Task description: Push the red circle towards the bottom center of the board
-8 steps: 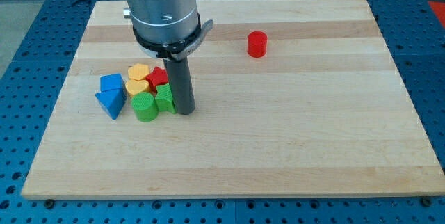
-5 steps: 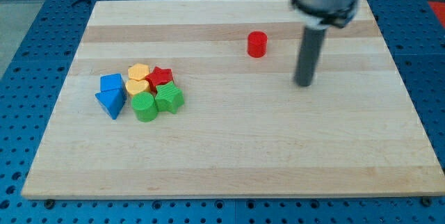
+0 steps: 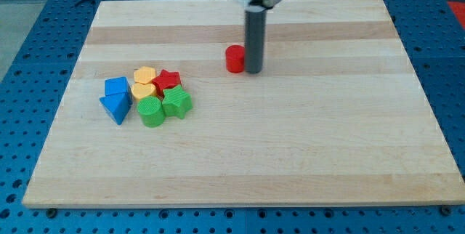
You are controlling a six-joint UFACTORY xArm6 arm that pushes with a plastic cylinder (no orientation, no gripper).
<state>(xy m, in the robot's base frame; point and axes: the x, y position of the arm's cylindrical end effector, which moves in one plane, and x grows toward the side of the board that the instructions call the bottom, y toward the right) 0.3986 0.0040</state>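
Note:
The red circle (image 3: 234, 59) is a short red cylinder standing on the wooden board (image 3: 305, 139), above the board's middle. My tip (image 3: 253, 70) rests on the board right against the red circle's right side. The rod rises straight up from there to the arm at the view's top.
A cluster of blocks sits at the board's left: a blue block (image 3: 115, 86), a blue triangle (image 3: 115, 107), two yellow blocks (image 3: 144, 75) (image 3: 142, 90), a red star (image 3: 168, 81), a green circle (image 3: 151, 111) and a green block (image 3: 176, 103).
My tip left the cluster, swung to the right of the red circle, then came in from its right. The red circle has slid left and a little down.

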